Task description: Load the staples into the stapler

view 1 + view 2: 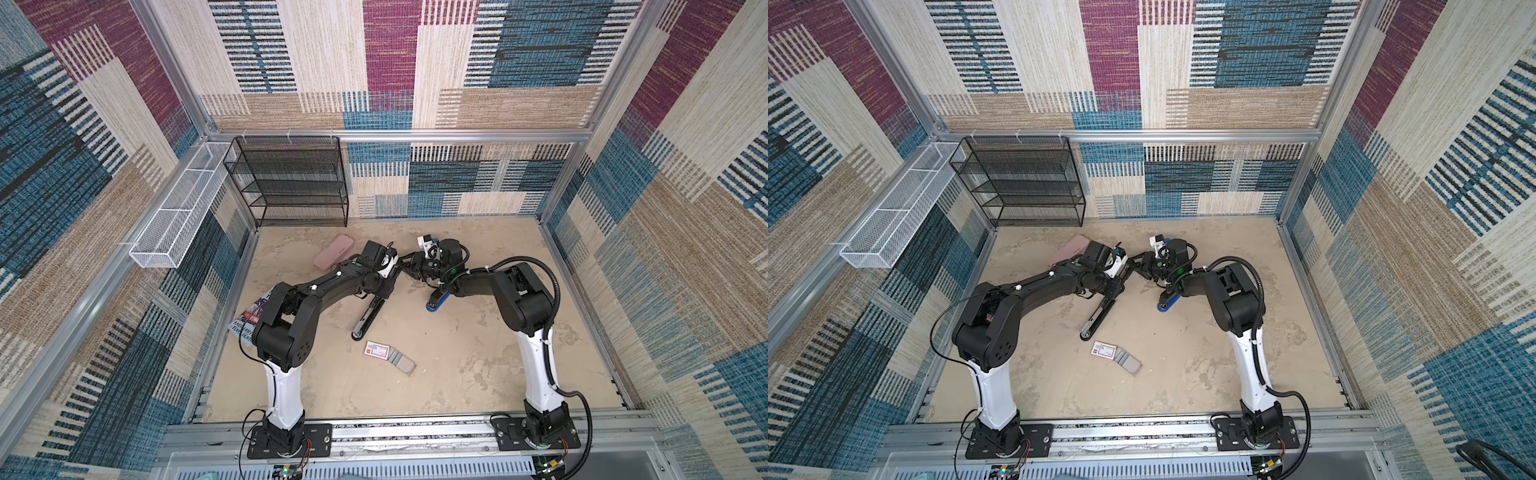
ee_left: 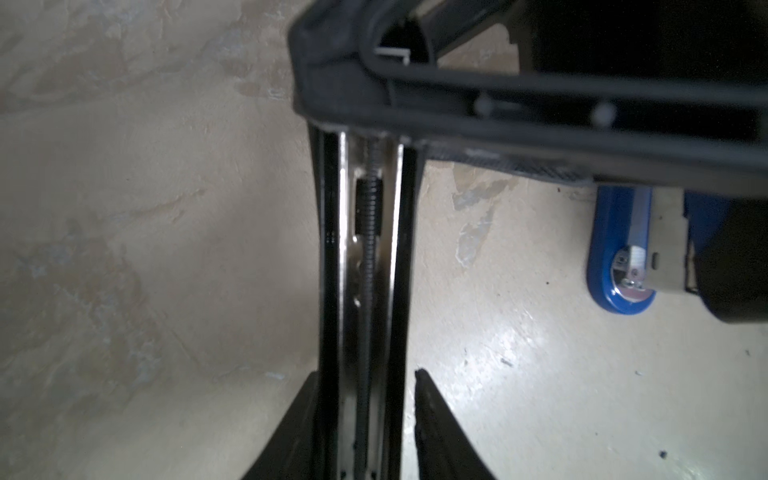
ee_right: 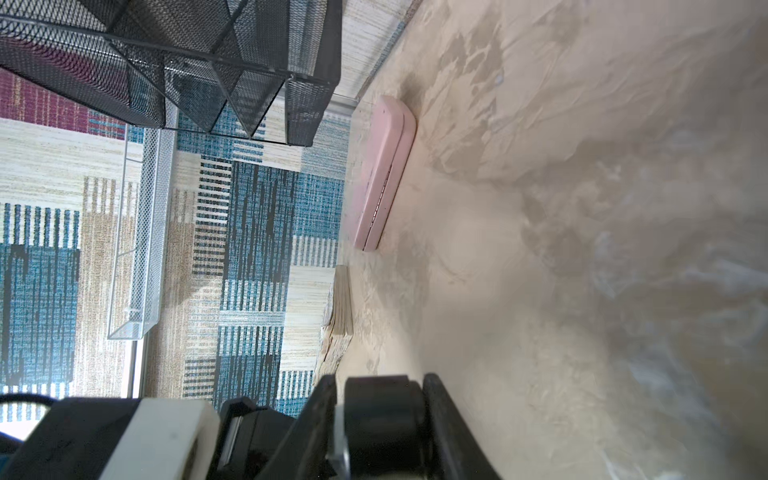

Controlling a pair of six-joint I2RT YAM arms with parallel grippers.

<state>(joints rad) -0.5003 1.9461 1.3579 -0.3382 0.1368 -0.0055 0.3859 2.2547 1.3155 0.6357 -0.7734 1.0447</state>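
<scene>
Arms: 2, bases at the near rail, both reaching to mid-table point(image 1: 478, 374).

Box point(image 1: 378, 349): 1, flat, white with red mark, nearest item, lying in the open between the arms.

Staples point(image 1: 401, 361): grey strips fanned out of the box's right end, touching it; several, exact count unclear. Apart from both staplers and from both grippers.

Black stapler point(image 1: 368, 316): 1, just beyond the box, base flat on the table, metal channel and spring exposed.

Book point(image 1: 249, 324): 1 counted, at the left edge, partly under the left arm.

Blue stapler point(image 1: 436, 302): 1, right of the black one, apart from it, partly under the right arm.

Left gripper point(image 2: 365, 374): 1, fingers either side of the black stapler's channel; whether it is clamped cannot be told.

Right gripper point(image 3: 380, 378): 1, clenched on a rounded black part, apparently the black stapler's raised lid, tip to tip with the left gripper.

Pink case point(image 1: 332, 254): 1, closed, beyond the left wrist.

Black mesh shelf point(image 1: 291, 178): 1, tiered, at the back wall.

White mesh basket point(image 1: 174, 212): 1, three compartments, on the left wall.
</scene>
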